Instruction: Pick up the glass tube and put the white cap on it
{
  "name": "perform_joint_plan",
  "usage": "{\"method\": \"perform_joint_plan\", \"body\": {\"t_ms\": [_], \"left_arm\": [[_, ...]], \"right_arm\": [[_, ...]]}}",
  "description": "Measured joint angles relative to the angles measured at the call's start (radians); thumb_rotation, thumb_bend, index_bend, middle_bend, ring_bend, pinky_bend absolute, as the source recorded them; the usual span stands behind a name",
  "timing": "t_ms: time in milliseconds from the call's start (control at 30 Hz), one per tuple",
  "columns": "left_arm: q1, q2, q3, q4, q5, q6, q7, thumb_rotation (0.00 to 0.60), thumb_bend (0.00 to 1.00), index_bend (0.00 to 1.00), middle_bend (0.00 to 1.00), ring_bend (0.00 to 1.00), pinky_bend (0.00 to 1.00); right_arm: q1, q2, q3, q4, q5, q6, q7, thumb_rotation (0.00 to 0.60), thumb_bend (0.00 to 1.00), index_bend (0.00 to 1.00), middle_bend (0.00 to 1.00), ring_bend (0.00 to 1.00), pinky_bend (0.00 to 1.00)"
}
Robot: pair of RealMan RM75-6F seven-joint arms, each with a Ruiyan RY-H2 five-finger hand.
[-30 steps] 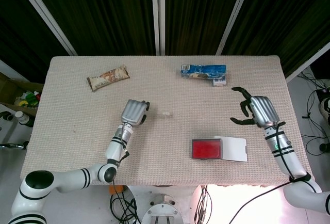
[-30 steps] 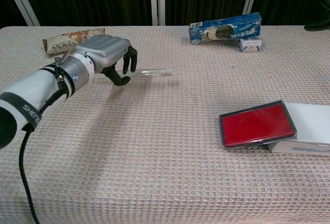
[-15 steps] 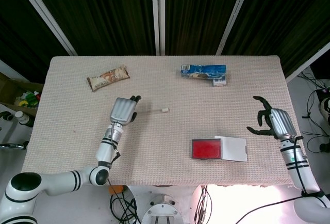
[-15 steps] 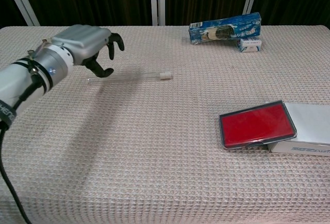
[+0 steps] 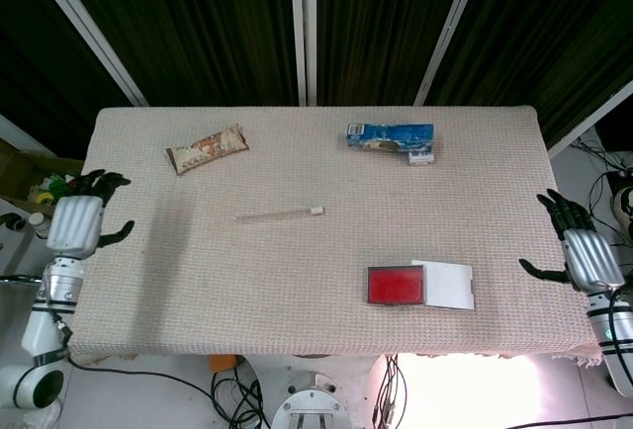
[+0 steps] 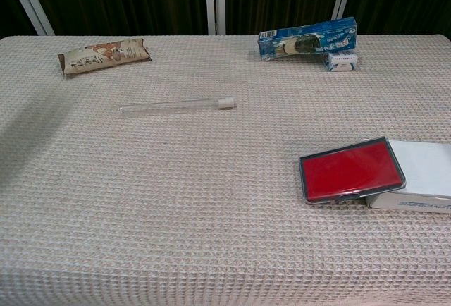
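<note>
A: Where are the hands? The left hand (image 5: 76, 225) hangs off the table's left edge, fingers spread, holding nothing; the right hand (image 5: 587, 256) sits off the right edge, fingers apart and empty too; neither shows in the chest view.

B: And the glass tube (image 6: 169, 106)? It lies flat on the table (image 5: 297, 291), roughly mid-table toward the left, well apart from both hands; the white cap (image 6: 226, 102) sits at its right end, seemingly on the tube's mouth, though I cannot tell how firmly.

A: So which step is this? I'd judge the capping looks finished and the tube set down; both hands are clear.

B: What next? If anything, confirming the cap is seated; that would call for a hand reaching back in, past the snack bar (image 6: 104, 55) or the red case (image 6: 351, 169).
</note>
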Motion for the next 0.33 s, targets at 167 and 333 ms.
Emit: {"method": "perform_joint_plan", "body": {"t_ms": [167,333], "left_arm": [[0.162,0.064,0.076,-0.034,0.069,0.156,-0.050,0.600,0.23,0.24,0.20,0.11,0.16],[0.270,0.076,0.136,-0.072,0.136,0.267,-0.015,0.600,0.24,0.24,0.20,0.11,0.16]], "right_arm": [[-0.052,0.006,-0.016,-0.029,-0.063,0.077,-0.019,0.600,0.16,0.00,0.00,0.00,0.00],[-0.096,0.008,-0.031,-0.064,-0.106,0.142,-0.053,0.600,0.16,0.00,0.00,0.00,0.00]]}}
